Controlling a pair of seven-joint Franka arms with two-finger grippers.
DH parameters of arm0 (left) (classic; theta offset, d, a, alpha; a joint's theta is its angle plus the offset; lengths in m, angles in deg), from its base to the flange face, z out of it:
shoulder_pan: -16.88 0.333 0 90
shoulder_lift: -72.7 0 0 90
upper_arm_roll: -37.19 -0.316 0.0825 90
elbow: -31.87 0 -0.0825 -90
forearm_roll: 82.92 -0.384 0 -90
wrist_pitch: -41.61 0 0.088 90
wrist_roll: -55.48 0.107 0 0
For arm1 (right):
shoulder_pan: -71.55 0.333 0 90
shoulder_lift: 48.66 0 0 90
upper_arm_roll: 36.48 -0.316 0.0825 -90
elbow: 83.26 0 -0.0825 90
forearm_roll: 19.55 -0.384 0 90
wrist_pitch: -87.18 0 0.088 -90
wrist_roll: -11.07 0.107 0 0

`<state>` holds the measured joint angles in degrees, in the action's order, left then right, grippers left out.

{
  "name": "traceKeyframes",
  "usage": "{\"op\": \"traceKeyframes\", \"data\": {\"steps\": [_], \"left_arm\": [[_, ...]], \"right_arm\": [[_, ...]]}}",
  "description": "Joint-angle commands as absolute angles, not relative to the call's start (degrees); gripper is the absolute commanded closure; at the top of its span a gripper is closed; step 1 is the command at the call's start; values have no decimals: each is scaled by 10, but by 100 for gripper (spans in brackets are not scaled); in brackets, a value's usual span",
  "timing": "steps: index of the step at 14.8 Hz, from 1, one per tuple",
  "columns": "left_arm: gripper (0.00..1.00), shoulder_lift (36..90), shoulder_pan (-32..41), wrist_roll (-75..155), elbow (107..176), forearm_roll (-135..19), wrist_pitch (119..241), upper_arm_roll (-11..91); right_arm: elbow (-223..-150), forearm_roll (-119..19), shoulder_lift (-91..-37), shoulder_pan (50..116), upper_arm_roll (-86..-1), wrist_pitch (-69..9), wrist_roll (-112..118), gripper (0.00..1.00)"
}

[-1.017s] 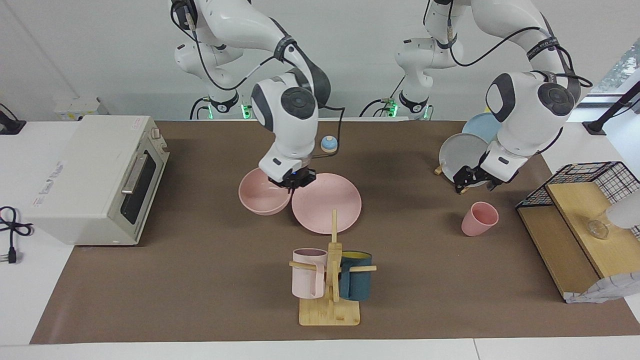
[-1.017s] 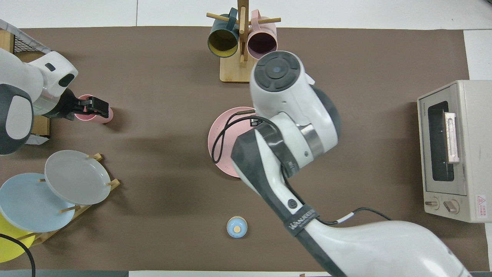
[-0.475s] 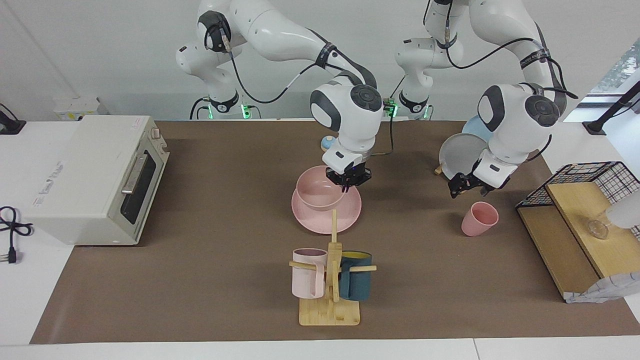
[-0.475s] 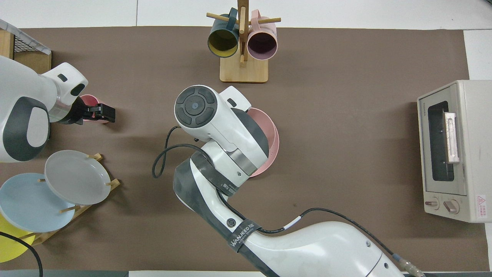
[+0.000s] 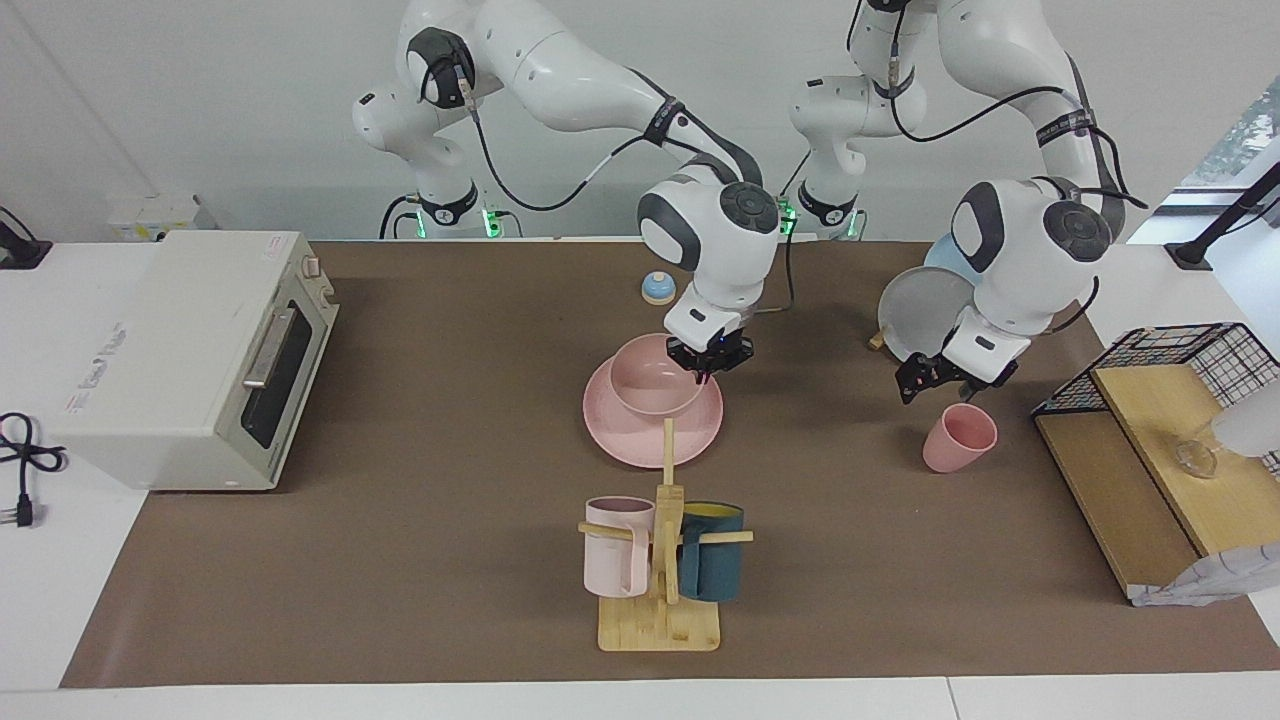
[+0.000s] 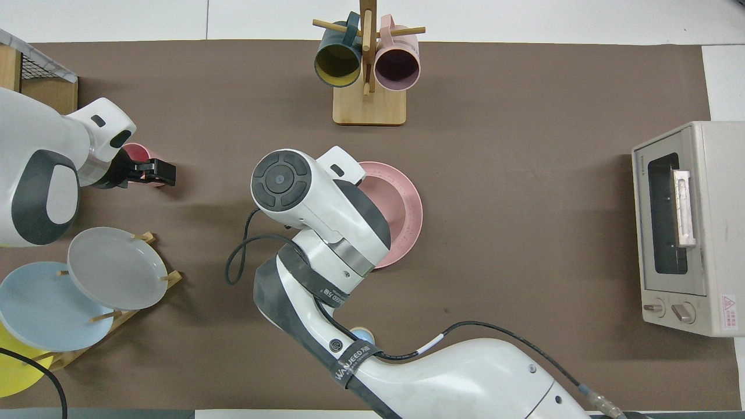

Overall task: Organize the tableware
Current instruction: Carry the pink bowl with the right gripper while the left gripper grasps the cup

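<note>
Pink bowl [image 5: 655,375] sits on the pink plate [image 5: 615,435] mid-table, my right gripper [image 5: 708,368] clenched on its rim at the edge nearer my left arm. Risk: pulling away before letting go would drag or tip the bowl off the plate. My left gripper [image 5: 935,377], fingers spread, hangs over the pink cup [image 5: 958,438] toward the left arm's end; a skewed descent could topple it. Surface: brown mat [image 5: 400,560] on a white table; white wall above; toaster oven [image 5: 190,355] at the right arm's end.

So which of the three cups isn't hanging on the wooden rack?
The handleless pink cup, standing alone on the table under the left pincer. The pale pink mug and teal mug hang on the rack.
</note>
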<state>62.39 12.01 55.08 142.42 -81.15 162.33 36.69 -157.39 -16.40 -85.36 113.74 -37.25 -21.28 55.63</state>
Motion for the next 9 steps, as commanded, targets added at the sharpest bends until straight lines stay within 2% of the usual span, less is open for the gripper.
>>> {"op": "traceKeyframes", "data": {"steps": [1, 5, 9], "left_arm": [[5, 615, 122, 565, 1431, -803, 1649, 365], [5, 609, 122, 565, 1431, -803, 1655, 365], [5, 606, 124, 567, 1402, -808, 1612, 364]], "right_arm": [[-1584, -156, -849, 1127, -376, -221, 568, 100], [-1604, -156, -848, 1125, -376, -236, 568, 100], [-1586, -155, -848, 1116, -376, -225, 566, 66]]}}
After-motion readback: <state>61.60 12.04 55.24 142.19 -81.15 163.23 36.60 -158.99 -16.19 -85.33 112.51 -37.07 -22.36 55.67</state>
